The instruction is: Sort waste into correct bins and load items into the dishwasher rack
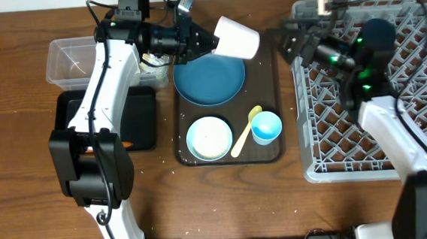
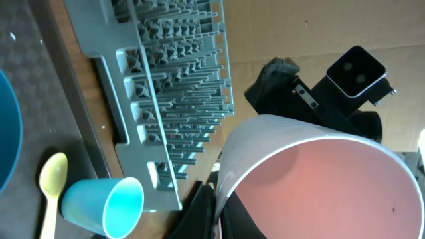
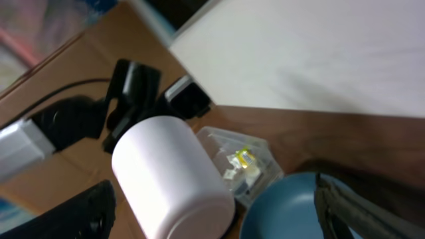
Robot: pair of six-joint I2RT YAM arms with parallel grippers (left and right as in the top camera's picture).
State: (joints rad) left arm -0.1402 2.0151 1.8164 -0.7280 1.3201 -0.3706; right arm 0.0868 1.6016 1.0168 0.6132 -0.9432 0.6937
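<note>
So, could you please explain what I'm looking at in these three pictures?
Two robot arms work at a table. One picture looks down from above; the other two come from a camera on each wrist. The left gripper holds a white cup in the air. The right gripper is open, near the grey rack. A brown tray carries a plate, bowl, spoon and blue cup. A clear tub and black tray lie by the left arm.
</note>
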